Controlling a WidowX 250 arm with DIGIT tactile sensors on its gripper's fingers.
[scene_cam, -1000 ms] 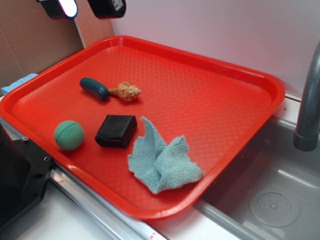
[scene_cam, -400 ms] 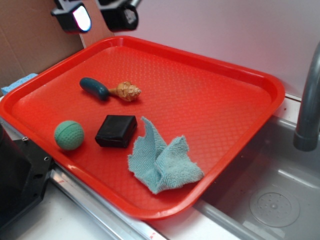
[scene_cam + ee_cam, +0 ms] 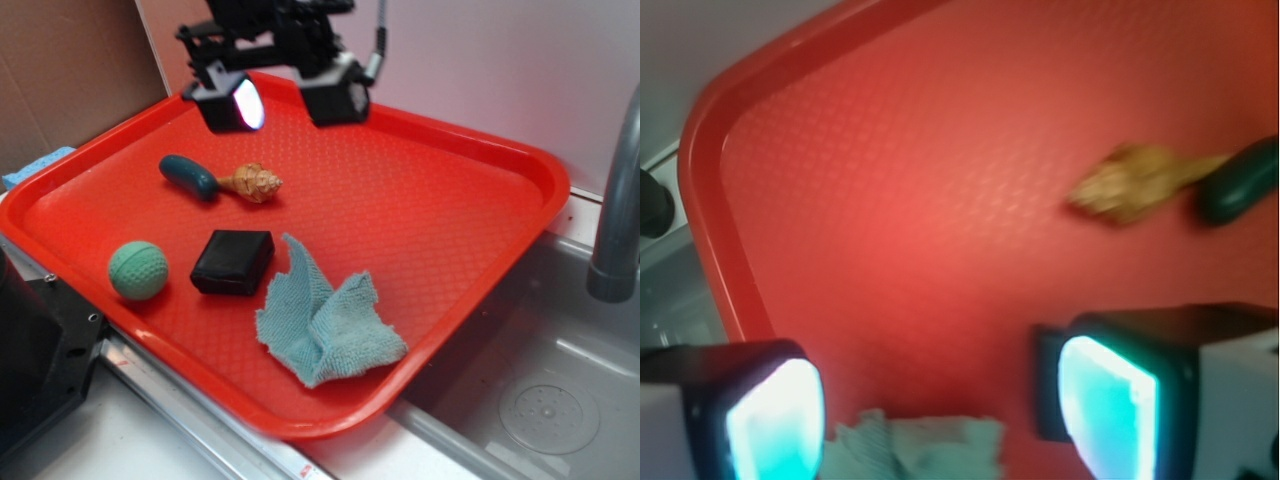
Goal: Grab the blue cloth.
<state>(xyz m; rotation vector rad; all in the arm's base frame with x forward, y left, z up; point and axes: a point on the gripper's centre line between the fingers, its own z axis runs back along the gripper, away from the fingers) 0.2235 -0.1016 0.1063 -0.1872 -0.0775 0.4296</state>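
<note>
Blue cloth is what matters, but going biggest first: the red tray holds everything, with the sink basin off its right edge. The gripper hangs over the tray's far part, fingers spread wide apart with nothing between them. That cloth sits crumpled at the near edge of the tray, just beside the black block, one corner sticking up, its bulk running roughly along the tray's near rim. So the rag lies well apart from the gripper, toward the camera and down; in the wrist view it only peeks in at the bottom. Green dimpled ball and the teal-handled toy sit off to the left, out of that line, I'd say.
</note>
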